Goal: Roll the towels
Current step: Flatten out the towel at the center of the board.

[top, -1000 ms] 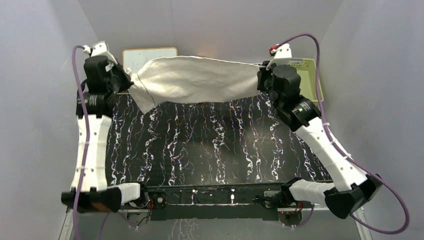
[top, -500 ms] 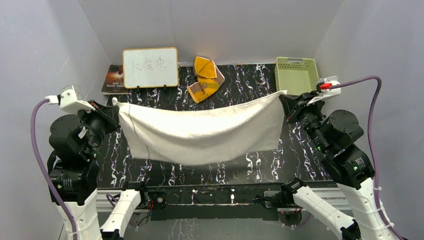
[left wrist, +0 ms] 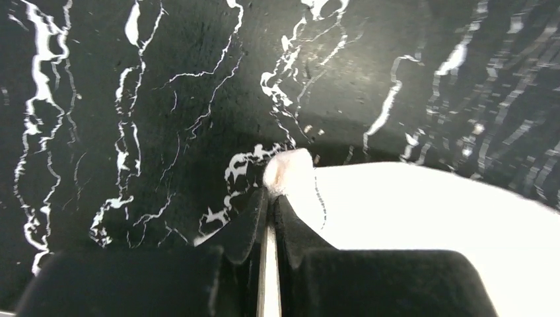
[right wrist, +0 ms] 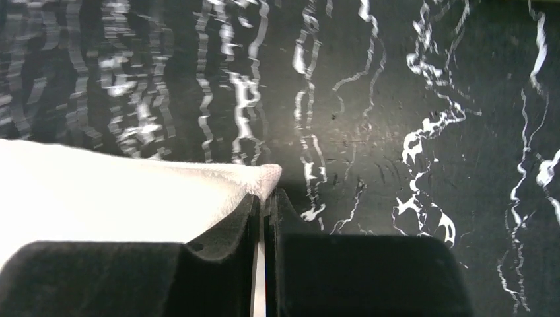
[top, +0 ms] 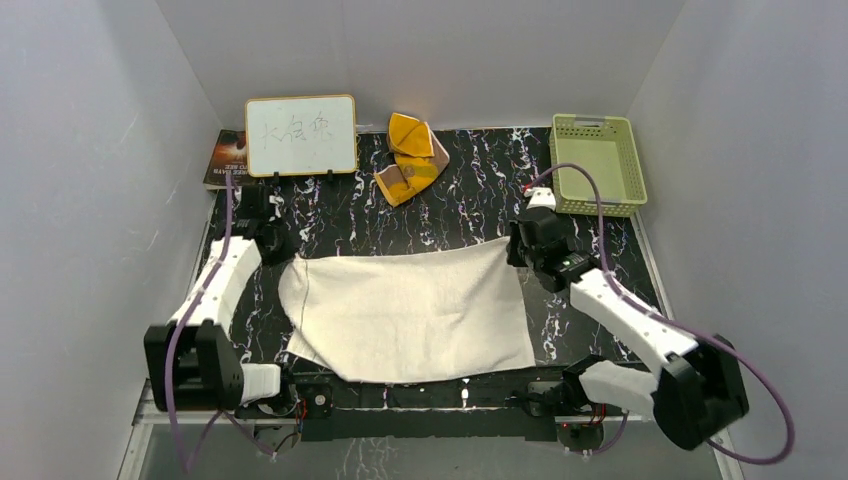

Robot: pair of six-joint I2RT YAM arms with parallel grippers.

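The left tool (left wrist: 269,201) is clenching the far left corner of the cream-white terry towel (top: 410,315). Its jaws are shut on the cloth, with only a tuft of pile poking past them. It is gripping a little above the worktop (top: 470,205), apparently so that the corner is being laid down flat rather than left to curl. Beyond that corner, well apart from it, a white board (top: 300,135) is standing upright.

The cream-white terry towel itself is lying spread open and mostly smooth, its left edge bowing inward a little. That is giving the arms a flat sheet to start a roll from. Straight beyond the towel's far edge, and not touching it, the orange-yellow towel (top: 408,160) is lying crumpled, seemingly waiting its turn.

The right tool (right wrist: 264,198) is pinching the towel's far right corner in the same shut-tight way, so the far edge is being held stretched between the two grips. A green basket (top: 595,160) is sitting beyond that right corner.
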